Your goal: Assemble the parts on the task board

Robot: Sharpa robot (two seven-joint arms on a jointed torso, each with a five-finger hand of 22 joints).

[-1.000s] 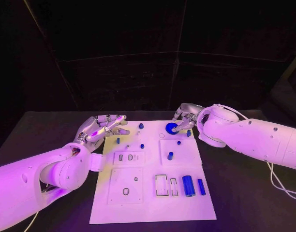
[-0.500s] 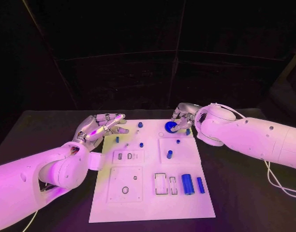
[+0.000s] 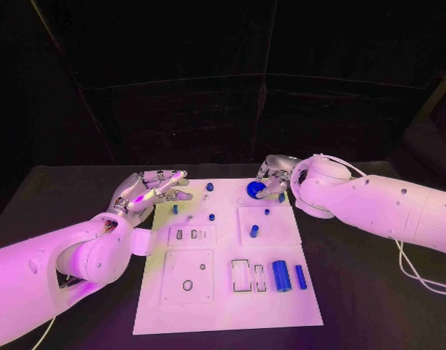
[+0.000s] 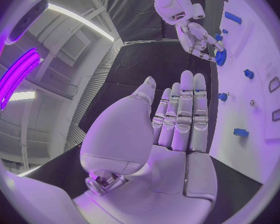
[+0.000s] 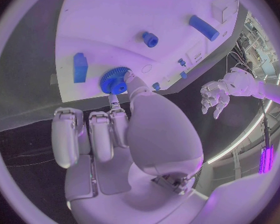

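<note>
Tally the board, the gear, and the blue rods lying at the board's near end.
task board: 1
blue gear: 1
blue rods: 2 (thick rod, thin rod)
Total: 4

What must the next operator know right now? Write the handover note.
Left hand: open, holding nothing, over the table beside the board's far left corner.
Right hand: fingertips pinch the gear at the board's far edge.
Parts: small pegs stand across the far half. A cylinder and a bar lie loose near right, next to open slots.
Done: the pegs appear to be seated.
Left: probably seat the gear, then place the cylinder and bar.
</note>
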